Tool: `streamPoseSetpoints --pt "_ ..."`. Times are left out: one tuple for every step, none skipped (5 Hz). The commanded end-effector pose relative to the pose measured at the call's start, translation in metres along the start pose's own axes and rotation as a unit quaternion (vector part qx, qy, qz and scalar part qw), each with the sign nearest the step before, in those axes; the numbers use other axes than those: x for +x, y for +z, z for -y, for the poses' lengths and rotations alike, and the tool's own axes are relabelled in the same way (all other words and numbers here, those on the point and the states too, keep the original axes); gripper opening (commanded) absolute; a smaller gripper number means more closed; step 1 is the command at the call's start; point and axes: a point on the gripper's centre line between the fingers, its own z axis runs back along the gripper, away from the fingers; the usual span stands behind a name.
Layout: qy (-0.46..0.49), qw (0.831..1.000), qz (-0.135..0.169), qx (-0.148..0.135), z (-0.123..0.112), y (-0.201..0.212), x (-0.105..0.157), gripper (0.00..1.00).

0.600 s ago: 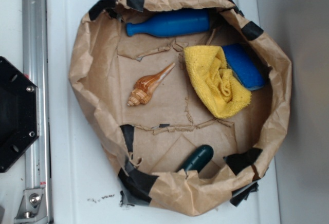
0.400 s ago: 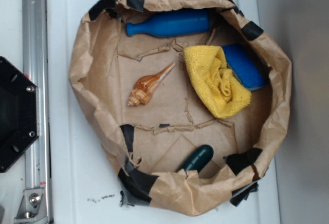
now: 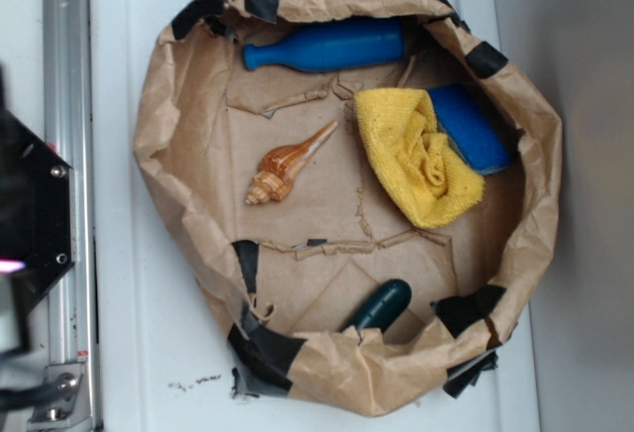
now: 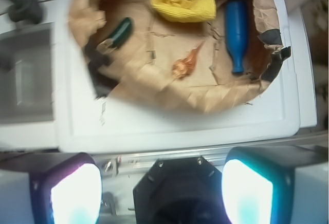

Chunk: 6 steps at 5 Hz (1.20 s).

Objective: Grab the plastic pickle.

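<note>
The task is only beginning. The gripper [image 4: 162,183] is hanging far from the paper bag [image 3: 178,105], with its two fingers [image 4: 77,193] spread wide apart and holding nothing. The plastic pickle [image 4: 119,31] is lying untouched inside the bag, well ahead of the fingers and toward the left one, leaning against the crumpled wall. The brown seashell [image 4: 185,64] is resting closer to the centre line, and the blue bottle [image 4: 237,34] is sitting ahead of the right finger. Reaching, descending and closing are all remaining.
</note>
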Motion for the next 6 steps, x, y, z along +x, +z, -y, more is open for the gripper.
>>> streamPoseSetpoints --pt "0.099 0.995 0.018 0.010 0.001 -0.031 0.055 1.00" --pt "0.113 0.993 -0.008 0.009 -0.007 -0.061 0.076 1.00" --pt "0.164 0.986 -0.026 -0.009 -0.014 -0.094 0.088 1.00" --pt "0.200 0.977 -0.064 -0.044 0.000 -0.120 0.090 1.00" --pt "0.199 0.976 -0.065 -0.067 0.027 -0.134 0.093 1.00" --pt "0.199 0.975 -0.047 -0.093 0.059 -0.130 0.108 1.00"
